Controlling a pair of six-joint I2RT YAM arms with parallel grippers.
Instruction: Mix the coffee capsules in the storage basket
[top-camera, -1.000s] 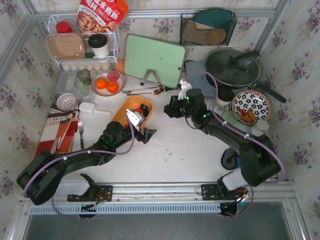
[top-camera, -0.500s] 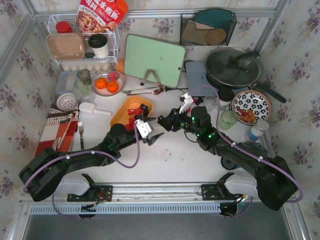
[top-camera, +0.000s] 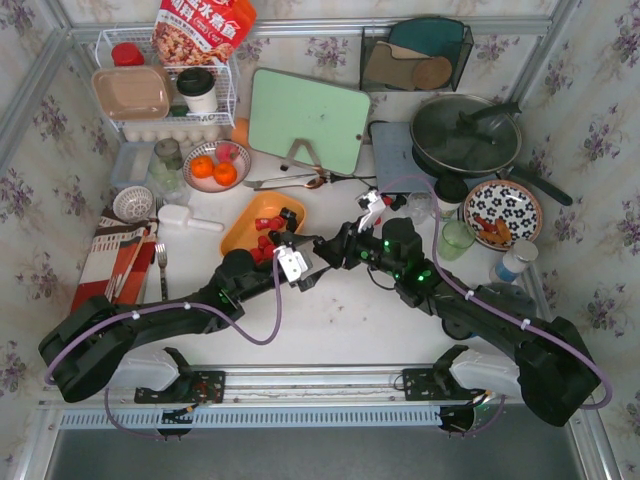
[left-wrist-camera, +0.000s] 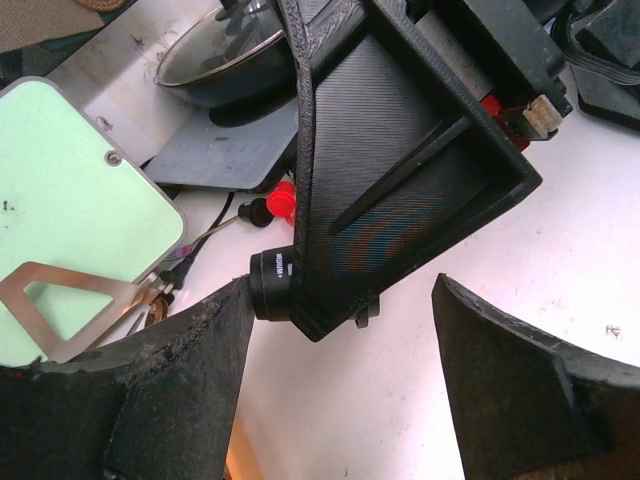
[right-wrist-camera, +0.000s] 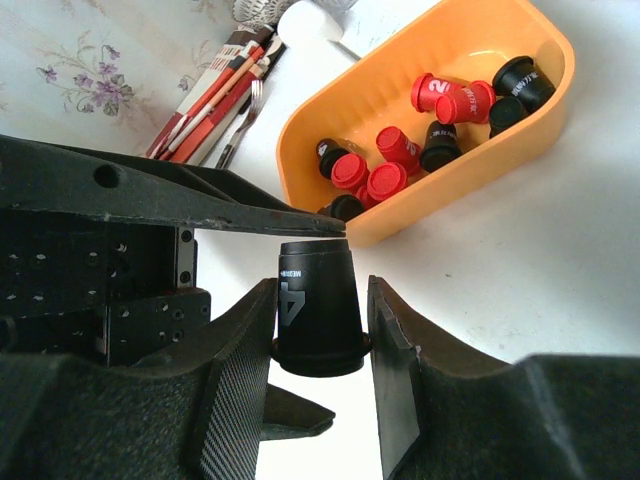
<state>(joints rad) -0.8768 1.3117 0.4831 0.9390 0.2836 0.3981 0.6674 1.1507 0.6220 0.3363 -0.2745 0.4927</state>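
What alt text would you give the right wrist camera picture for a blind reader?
The right gripper pinches a black coffee capsule marked 4, over a white table. Behind it, the orange storage basket holds red and black capsules.

Premises: a domestic-style kitchen counter. Floral wallpaper is covering the walls around it. Beyond the jaws of the right gripper and off to their right, a lidded pan is sitting on a grey hob plate. Straight beyond both sets of jaws, a green cutting board is leaning on a metal stand. Left of the jaws of the left gripper, a fork is lying beside a striped cloth. Beyond these, oranges are resting in a bowl, and a white wire rack is holding a cup beneath a food packet.
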